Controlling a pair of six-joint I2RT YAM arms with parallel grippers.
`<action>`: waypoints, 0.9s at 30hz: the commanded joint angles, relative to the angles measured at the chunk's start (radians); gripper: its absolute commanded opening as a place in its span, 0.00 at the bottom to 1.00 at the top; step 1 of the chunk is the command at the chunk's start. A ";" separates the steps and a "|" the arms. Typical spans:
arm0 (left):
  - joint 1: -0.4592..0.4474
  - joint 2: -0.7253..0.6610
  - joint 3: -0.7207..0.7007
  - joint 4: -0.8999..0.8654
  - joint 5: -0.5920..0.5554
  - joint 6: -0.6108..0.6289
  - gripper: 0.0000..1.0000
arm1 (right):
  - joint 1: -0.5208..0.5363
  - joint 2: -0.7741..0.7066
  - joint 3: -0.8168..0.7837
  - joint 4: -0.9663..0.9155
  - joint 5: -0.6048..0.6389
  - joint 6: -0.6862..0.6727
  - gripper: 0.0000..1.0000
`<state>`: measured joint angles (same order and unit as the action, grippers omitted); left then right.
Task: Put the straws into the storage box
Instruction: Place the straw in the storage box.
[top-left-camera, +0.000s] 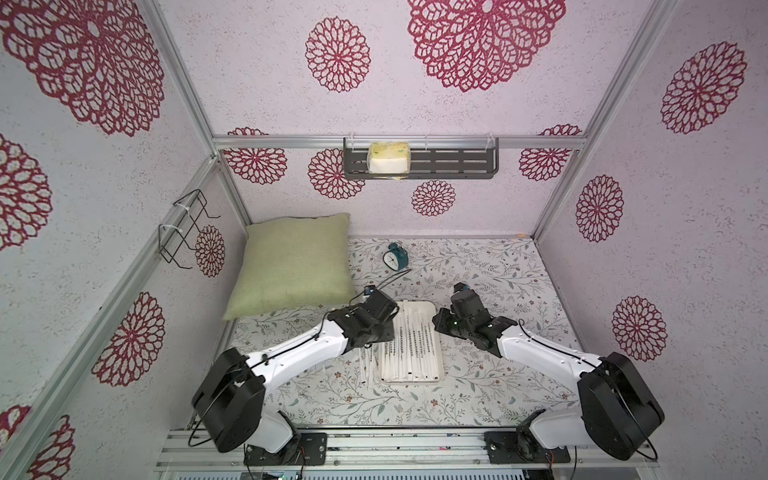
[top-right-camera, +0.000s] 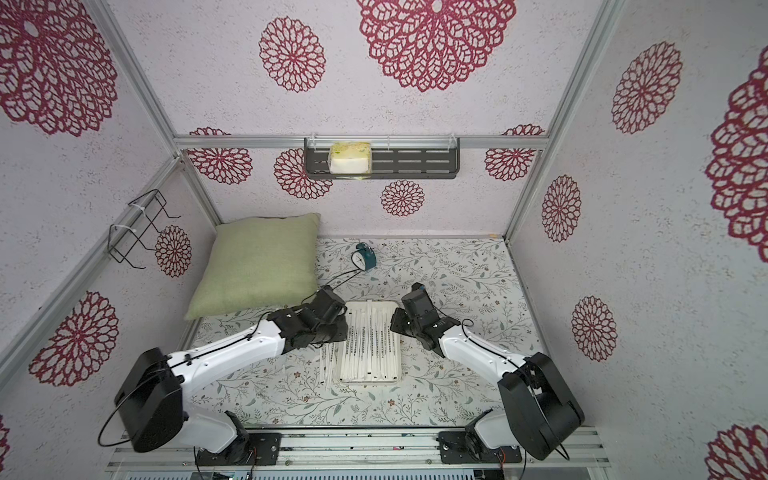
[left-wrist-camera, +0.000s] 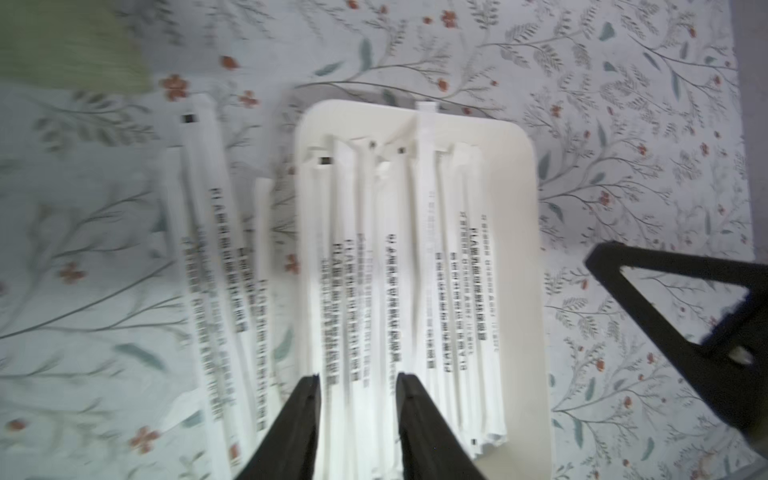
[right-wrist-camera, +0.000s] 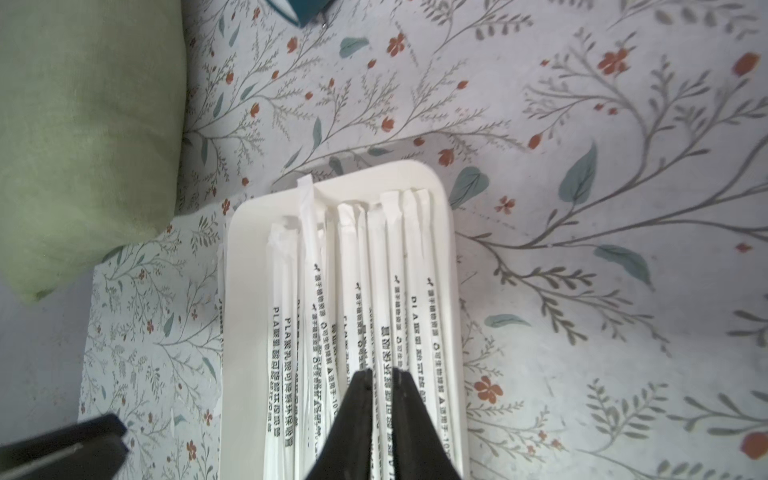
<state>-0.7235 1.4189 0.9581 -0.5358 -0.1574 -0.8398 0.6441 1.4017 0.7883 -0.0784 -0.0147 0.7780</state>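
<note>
Far left on the counter (top-left-camera: 457, 399) sits a green pillow (top-left-camera: 291, 262). Next, a few loose straws (left-wrist-camera: 208, 257) lie just outside the storage box (left-wrist-camera: 528, 208). Over the box hangs the left tool (left-wrist-camera: 357, 378), released, jaws parted. Most straws (top-left-camera: 411, 349) lie lengthwise inside. The right tool (right-wrist-camera: 382, 372) is slightly open above them; pinching one, can't tell.
</note>
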 joint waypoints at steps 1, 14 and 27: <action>0.089 -0.070 -0.125 0.029 0.051 0.066 0.44 | 0.088 0.048 0.075 -0.036 0.071 -0.022 0.16; 0.221 -0.096 -0.246 0.105 0.112 0.082 0.46 | 0.117 0.318 0.291 -0.006 0.102 -0.071 0.11; 0.223 -0.063 -0.222 0.111 0.127 0.084 0.46 | 0.117 0.368 0.311 -0.004 0.065 -0.087 0.10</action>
<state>-0.5076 1.3426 0.7193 -0.4458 -0.0380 -0.7670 0.7639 1.8233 1.0782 -0.0853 0.0692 0.7147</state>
